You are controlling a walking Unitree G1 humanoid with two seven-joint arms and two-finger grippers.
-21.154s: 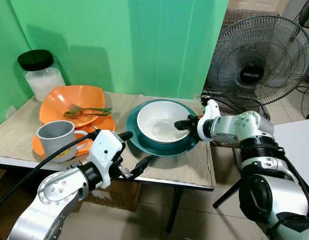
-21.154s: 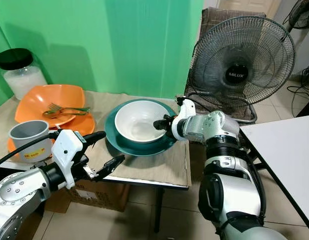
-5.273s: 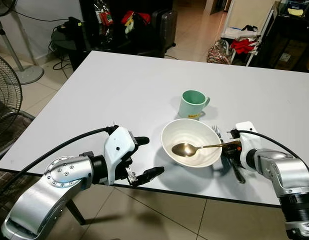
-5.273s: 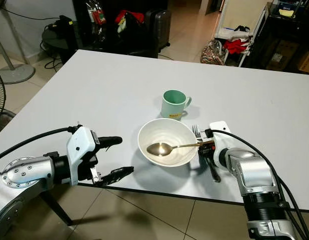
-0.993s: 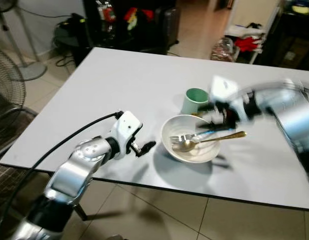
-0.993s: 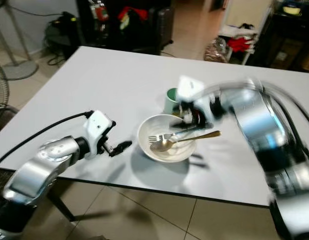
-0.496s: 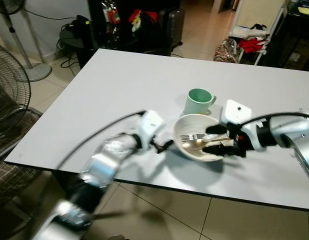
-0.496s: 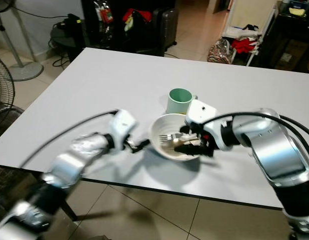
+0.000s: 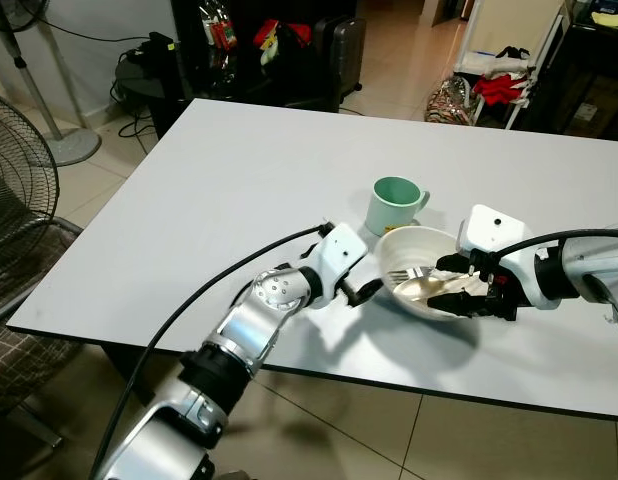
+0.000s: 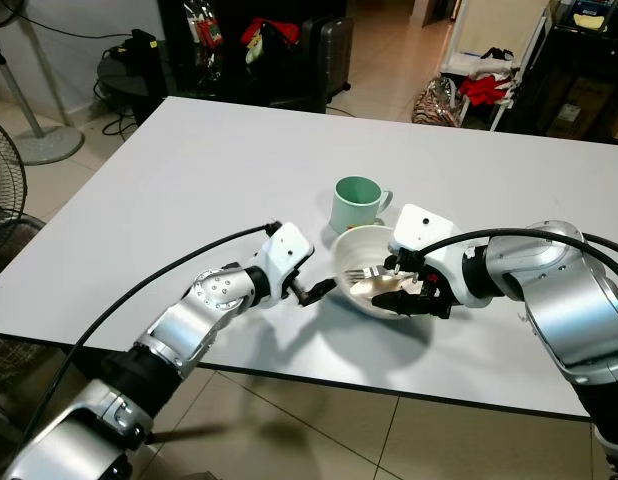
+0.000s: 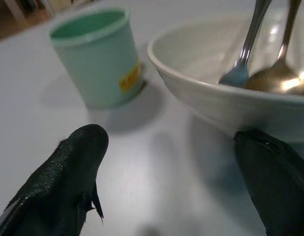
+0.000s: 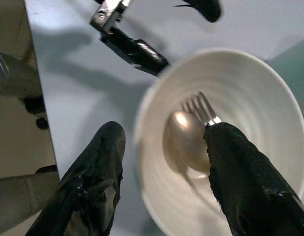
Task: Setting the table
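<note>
Two utensils, a fork (image 12: 205, 111) and a spoon (image 12: 184, 141), are seen inside the white bowl (image 9: 426, 285) on the tabletop (image 9: 219, 190). The bowl is straddled by the open right pincer (image 12: 164, 162); its other side is met by the open left pincer (image 9: 365, 293), with a green mug (image 9: 394, 204) just beyond.

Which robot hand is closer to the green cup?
Left, though it's close. The left gripper sits in front of the green cup, by the bowl's left side; the right gripper straddles the bowl's rim, farther right.

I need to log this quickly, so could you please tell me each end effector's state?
Left end effector: open, empty, beside the bowl.
Right end effector: open, straddling the bowl's rim.
</note>
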